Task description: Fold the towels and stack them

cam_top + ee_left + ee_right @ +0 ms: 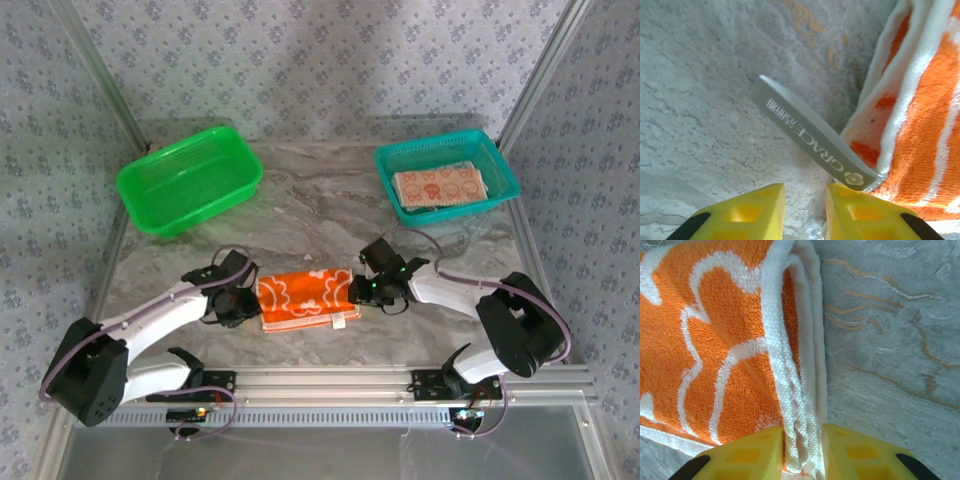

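Orange towel's edge sits between part-open right jaws, while left jaws stand narrowly apart, empty.

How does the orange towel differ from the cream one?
Colour: the orange towel is orange with white print, while the cream towel is cream with orange faces.
Place: the orange towel lies on the table near the arms, while the cream towel sits in the teal basket at the far right.
Both are folded into flat rectangles.
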Robot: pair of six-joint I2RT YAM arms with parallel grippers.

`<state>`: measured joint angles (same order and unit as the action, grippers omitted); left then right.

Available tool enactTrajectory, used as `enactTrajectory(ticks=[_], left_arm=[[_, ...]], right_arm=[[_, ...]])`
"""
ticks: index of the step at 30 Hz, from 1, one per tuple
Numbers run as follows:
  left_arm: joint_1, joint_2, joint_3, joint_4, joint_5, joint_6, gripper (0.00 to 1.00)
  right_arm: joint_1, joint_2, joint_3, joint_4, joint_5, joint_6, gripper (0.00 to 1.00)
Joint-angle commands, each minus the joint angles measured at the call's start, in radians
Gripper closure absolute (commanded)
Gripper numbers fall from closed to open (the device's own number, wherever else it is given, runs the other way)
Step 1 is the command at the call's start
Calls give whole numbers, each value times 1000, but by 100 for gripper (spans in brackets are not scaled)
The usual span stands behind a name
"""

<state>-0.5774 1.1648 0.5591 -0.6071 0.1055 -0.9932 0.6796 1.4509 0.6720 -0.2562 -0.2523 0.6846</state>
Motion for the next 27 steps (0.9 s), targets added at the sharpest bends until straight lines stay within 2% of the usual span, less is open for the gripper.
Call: enactTrajectory(ticks=[1,7,9,10,16,27], left_arm=[[25,-31,42,19,25,11,72],[41,-42,37,48,58,13,72],[44,-46,36,55,66,18,77],[45,-50,33,61,66,17,76],[52,-43,30,80,83,20,54],[56,5,25,131,118,22,49]], right_arm=[[10,-3,20,-19,-21,-2,72],[16,-5,36,-23,-20,-5,72],[15,-4,38,-25,-18,-5,72],[17,-3,40,-24,-19,-5,71],[17,17,40,-16,-21,-5,71],[20,37,47,-11,-27,-8,71]])
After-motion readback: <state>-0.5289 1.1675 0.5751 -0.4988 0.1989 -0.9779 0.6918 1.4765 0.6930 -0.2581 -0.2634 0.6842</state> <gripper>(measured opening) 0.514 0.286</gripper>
